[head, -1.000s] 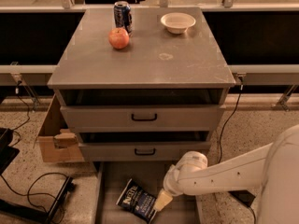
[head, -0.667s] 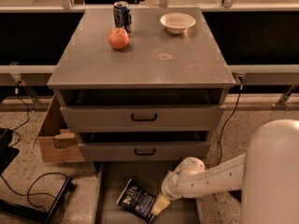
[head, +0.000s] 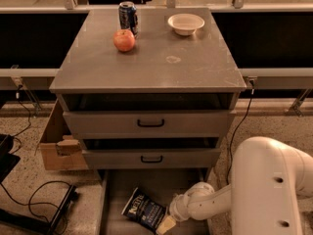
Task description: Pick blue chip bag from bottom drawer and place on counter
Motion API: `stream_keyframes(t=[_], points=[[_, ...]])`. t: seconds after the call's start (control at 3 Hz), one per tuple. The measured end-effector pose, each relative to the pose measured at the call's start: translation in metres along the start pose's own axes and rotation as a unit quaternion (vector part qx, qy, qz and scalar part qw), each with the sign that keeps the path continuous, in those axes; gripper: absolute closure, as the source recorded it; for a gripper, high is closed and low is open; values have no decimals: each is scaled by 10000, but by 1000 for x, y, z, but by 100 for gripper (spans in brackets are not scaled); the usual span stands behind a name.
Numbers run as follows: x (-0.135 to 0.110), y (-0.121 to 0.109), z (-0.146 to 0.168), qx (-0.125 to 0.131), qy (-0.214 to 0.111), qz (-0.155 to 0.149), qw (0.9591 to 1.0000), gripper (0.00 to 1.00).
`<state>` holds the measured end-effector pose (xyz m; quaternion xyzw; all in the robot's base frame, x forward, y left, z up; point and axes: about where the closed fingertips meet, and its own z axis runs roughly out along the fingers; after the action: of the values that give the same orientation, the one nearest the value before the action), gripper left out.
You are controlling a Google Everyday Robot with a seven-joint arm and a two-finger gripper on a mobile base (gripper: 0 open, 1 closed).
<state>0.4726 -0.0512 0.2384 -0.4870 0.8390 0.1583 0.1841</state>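
Observation:
The blue chip bag (head: 143, 210) lies flat on the floor of the open bottom drawer (head: 113, 199), tilted, with white lettering up. My gripper (head: 165, 224) is down in the drawer at the bag's lower right corner, touching or just over its edge. The white arm reaches in from the right. The grey counter (head: 151, 58) is the cabinet top above, with a faint ring stain at its middle right.
On the counter stand a blue soda can (head: 128, 16), a red apple (head: 124, 40) and a white bowl (head: 186, 23). Two shut drawers with black handles (head: 150, 123) sit above the open one. A cardboard box (head: 57, 146) and cables lie on the floor at left.
The arm's white body has swung further into view at the right. The gripper has moved down toward the bag's corner. The bag has not moved.

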Motion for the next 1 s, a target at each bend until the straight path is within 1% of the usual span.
stream_keyframes(t=[0.33, 0.67, 1.0], points=[[13, 3, 53, -167, -288, 234, 9992, 0], [3, 1, 88, -275, -613, 308, 9973, 0], [-19, -7, 111, -407, -937, 292, 9943, 0]])
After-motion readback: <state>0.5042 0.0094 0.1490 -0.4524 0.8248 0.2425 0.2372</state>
